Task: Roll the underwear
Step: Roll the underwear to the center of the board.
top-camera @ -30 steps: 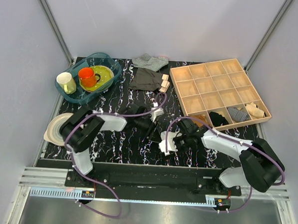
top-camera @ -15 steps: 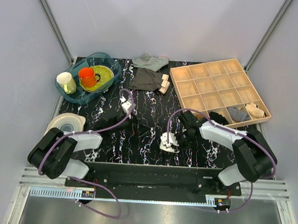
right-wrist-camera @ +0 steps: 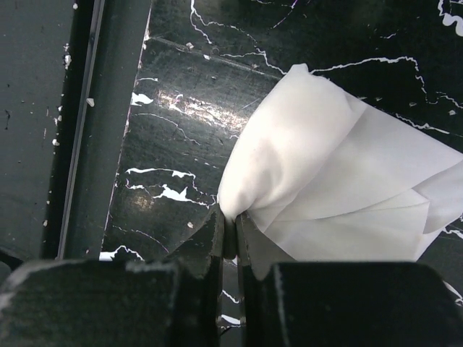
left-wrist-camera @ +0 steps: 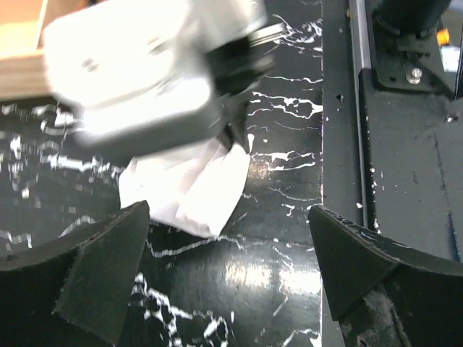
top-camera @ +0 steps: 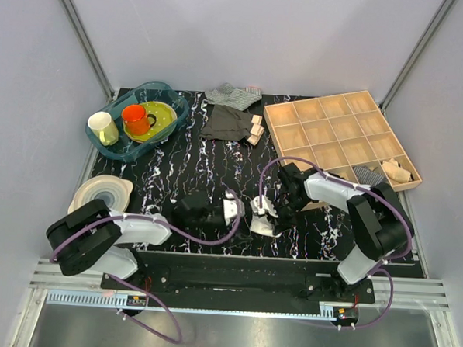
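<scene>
- The top view looks down and forward from high above and behind the robot, taking in the whole counter (top-camera: 216, 161) (it is the farthest off of the three).
- The left wrist view sits low and close. It faces toward the robot's right along the counter's near edge, past the left hand (left-wrist-camera: 228, 213) to the underwear (left-wrist-camera: 192, 189).
- The right wrist view looks steeply down from very near, past the right hand (right-wrist-camera: 230, 228), with the counter's near edge at its left.
- All three share the underwear and the marbled patch under it.
</scene>
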You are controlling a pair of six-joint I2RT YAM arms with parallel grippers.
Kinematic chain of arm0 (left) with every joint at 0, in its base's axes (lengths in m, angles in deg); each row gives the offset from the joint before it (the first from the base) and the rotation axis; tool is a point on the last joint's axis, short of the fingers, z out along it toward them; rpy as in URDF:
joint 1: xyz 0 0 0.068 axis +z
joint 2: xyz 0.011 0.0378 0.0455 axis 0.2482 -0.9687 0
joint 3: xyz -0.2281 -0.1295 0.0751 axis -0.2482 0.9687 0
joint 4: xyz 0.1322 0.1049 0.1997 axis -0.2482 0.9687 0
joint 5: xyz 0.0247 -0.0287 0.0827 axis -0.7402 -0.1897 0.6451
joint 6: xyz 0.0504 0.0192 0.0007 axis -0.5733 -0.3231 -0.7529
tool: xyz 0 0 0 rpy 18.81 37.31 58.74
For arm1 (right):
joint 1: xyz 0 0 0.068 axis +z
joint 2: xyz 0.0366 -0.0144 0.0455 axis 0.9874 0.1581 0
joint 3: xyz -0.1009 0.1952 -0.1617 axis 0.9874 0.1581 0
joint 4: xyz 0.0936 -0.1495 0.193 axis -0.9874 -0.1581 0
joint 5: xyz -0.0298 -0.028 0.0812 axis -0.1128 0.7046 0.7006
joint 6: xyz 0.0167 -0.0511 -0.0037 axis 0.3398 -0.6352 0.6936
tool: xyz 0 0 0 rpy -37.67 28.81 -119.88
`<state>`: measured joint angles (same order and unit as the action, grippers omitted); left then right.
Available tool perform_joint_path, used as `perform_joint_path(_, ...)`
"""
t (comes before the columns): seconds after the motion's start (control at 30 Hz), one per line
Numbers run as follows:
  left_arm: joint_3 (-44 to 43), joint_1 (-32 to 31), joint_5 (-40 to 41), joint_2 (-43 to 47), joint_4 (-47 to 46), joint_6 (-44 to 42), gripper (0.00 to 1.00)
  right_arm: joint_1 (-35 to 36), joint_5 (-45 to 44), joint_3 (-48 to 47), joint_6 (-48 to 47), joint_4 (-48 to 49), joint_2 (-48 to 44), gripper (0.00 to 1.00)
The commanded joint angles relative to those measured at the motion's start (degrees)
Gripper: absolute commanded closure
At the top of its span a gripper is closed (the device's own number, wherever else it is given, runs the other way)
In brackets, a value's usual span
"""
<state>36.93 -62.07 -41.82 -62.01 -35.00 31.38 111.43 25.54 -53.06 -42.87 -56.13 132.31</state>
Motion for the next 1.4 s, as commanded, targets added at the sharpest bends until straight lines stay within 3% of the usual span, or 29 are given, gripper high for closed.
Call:
perform_joint_path(0.0, -6.85, -7.31, 10.79, -3.44, 14.69, -23.97, 0.03, -0.99, 1.64, -1.65, -1.87, -3.53, 1.7, 0.88)
perform_joint_path(0.13, -9.05, -13.1, 18.96, -7.75, 14.51, -30.23, 0.03, -1.43, 2.35, -1.82, -1.96, -3.53, 1.96, 0.87)
perform_joint_path(0.5, -13.27, -17.51, 27.94, -17.17, 8.62, -35.69, 0.07, -2.05, 2.61, -2.09, -2.31, -4.15, 3.02, 0.87)
perform_joint_path(0.73, -15.03, -17.51, 26.45, -19.63, 10.47, -35.95, 0.22, -2.14, 2.61, -1.91, -2.4, -4.24, 3.1, 0.87)
perform_joint_path(0.77, -15.11, -17.6, 26.02, -19.72, 10.47, -35.95, 0.3, -2.13, 2.61, -2.0, -2.22, -4.15, 3.19, 0.87)
perform_joint_path(0.87, -15.64, -17.6, 24.52, -20.6, 11.43, -35.95, 0.39, -2.22, 2.61, -2.35, -1.78, -4.24, 3.54, 0.87)
perform_joint_path(0.97, -15.64, -17.69, 22.85, -21.04, 11.35, -35.69, 0.38, -2.31, 2.7, -2.44, -1.52, -4.15, 3.89, 0.87)
perform_joint_path(1.2, -16.08, -19.8, 22.06, -21.12, 11.52, -36.83, 0.26, -2.57, 2.88, -2.35, -0.82, -3.97, 3.98, 0.87)
perform_joint_path(1.37, -18.45, -20.5, 21.35, -22.79, 13.54, -38.15, 0.25, -2.57, 3.05, -2.35, -0.55, -3.97, 4.07, 0.87)
